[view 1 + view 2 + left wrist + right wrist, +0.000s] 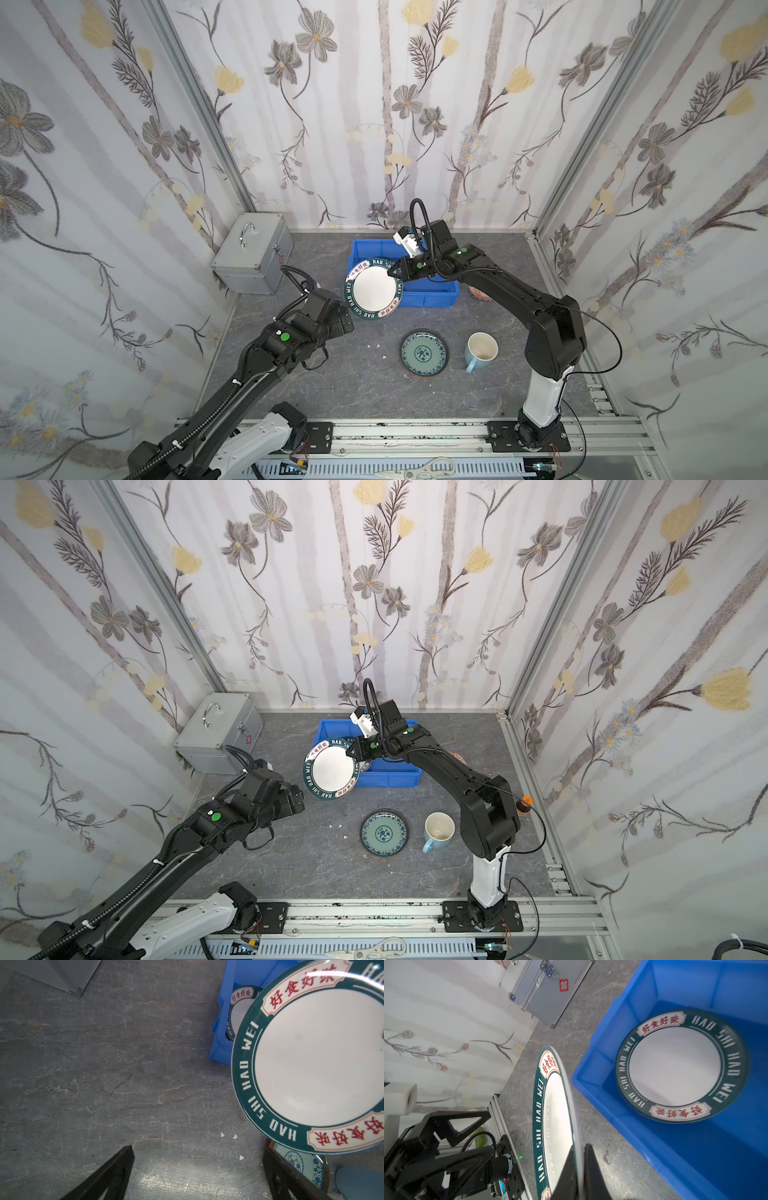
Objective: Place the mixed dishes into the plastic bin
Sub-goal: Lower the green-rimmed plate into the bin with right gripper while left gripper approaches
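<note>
Bulk of the right arm covers most of the small orange-patterned bowl [476, 293], leaving only a sliver of its rim past the right end of the blue plastic bin [432, 298] in both top views. The held lettered plate [372, 291] blocks the bin's near-left corner from above, and in the left wrist view it runs off the picture's edge. A second lettered plate [679, 1068] lies flat on the bin's floor. It is plain in the right wrist view, but from above only a slim arc of it shows past the held one. The silver case [253, 253] is cut off in both wrist views.

The right gripper [580, 1147] pinches the held plate by its rim, one finger on each face. The plate hangs tilted above the surface at the bin's near-left corner, partly over the rim.

The left gripper [344, 321] is spread wide with nothing between its fingers, close to the held plate's near-left edge. The teal patterned plate [424, 353] and the upright pale blue mug [482, 348] sit side by side on the surface, well apart from both grippers.
</note>
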Controlling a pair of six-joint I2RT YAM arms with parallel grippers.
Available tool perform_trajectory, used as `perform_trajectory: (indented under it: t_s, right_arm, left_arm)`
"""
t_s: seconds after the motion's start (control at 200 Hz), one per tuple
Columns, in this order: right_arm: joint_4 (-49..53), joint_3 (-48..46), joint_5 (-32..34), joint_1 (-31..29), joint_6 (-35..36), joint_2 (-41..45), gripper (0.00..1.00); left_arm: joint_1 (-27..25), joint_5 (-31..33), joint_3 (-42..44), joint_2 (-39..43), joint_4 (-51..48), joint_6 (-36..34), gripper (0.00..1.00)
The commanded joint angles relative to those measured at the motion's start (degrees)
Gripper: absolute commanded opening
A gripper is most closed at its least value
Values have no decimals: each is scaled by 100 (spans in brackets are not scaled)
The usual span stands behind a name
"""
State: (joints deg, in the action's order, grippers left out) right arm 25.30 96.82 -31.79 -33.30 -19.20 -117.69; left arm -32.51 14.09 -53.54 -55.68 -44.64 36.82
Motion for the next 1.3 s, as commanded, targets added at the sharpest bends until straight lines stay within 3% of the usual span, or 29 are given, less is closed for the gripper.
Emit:
perform_trajectory:
  t_s: [0.0,0.46,1.059,1.194,1.294]
  right_arm:
    - [-35,480,-132,227,48,-319,9]
    - [-69,2601,-513,939,-342,-2473,12]
    - [-201,2641,-506,995,-422,-3281,16]
    - [-165,2641,-516,960,-416,-3373,19]
    - [-128,2641,-523,910,-411,-3402,29]
  left_arm:
    - [147,-161,-377,-370,193,-394,100]
    - [513,-866,-2135,-2446,788,-923,100]
    - [746,-1170,-1910,-2934,1014,-956,100]
    - [780,-1187,-1763,-2886,1075,-942,100]
    - [791,-1232,-1748,-2897,1062,-949,100]
